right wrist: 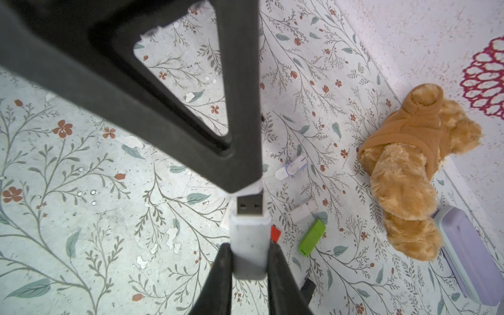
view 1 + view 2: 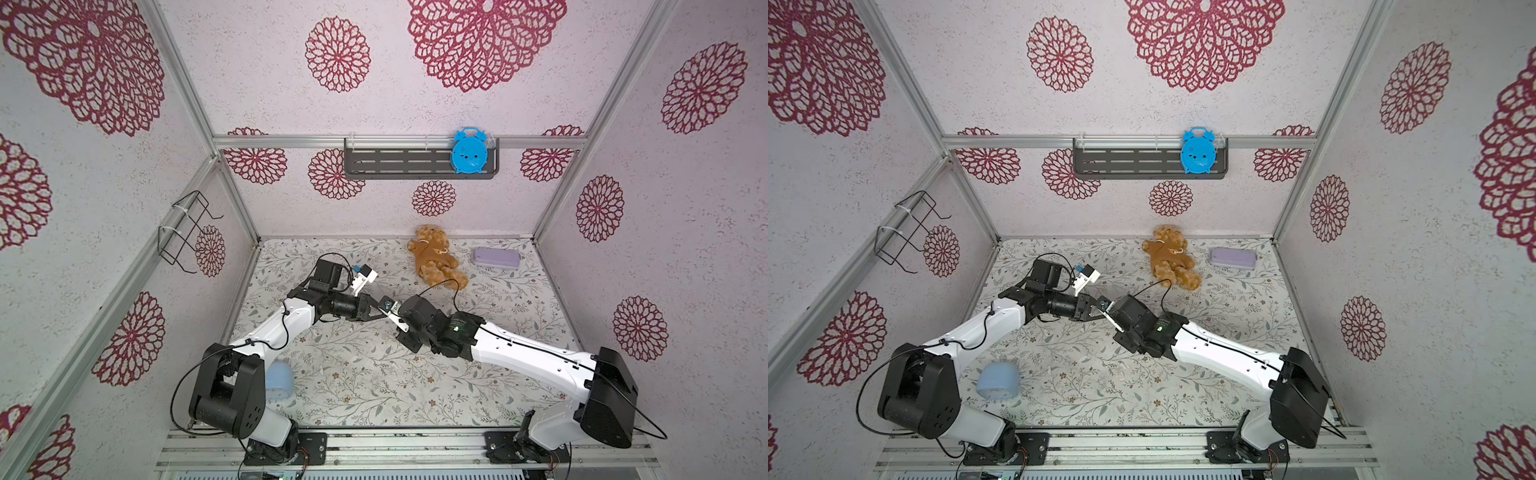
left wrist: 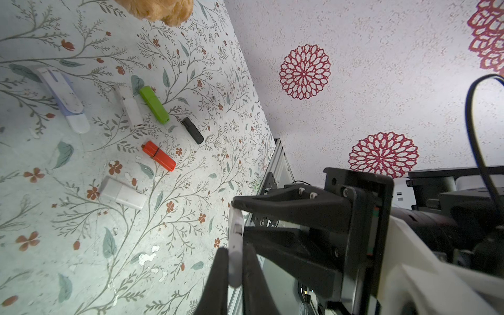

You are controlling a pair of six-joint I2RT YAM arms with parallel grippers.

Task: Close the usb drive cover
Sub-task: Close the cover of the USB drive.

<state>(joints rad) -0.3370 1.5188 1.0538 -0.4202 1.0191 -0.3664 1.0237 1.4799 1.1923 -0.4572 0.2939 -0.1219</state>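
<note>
Over the floral table (image 2: pixel 374 374), between rosette walls (image 2: pixel 374 104), left end effector (image 3: pixel 234 248) grips the cover (image 3: pixel 235 272), right end effector (image 1: pixel 249 246) the usb drive (image 1: pixel 248 229).

Plainly a lab robot cell: aluminium frame (image 2: pixel 291 142) hung with patterned panels (image 2: pixel 685 257), left arm (image 2: pixel 286 322) and right arm (image 2: pixel 523 353) bolted to a rail (image 2: pixel 407 451) along a floral worktop (image 2: pixel 374 374).

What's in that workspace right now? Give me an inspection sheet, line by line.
Surface: floral mat, paint chipped in spots.
Job's things: white usb drive, connector bare, facing its cap; not joined.
Clutter: six loose drives, one a green drive; teddy bear; lilac case; pale blue container.
Grippers: left gripper shut on cap; right gripper shut on usb drive.
Cables: black cable loops by left wrist, clear of fingers.
Surroundings: blue clock on wall shelf; patterned walls.
</note>
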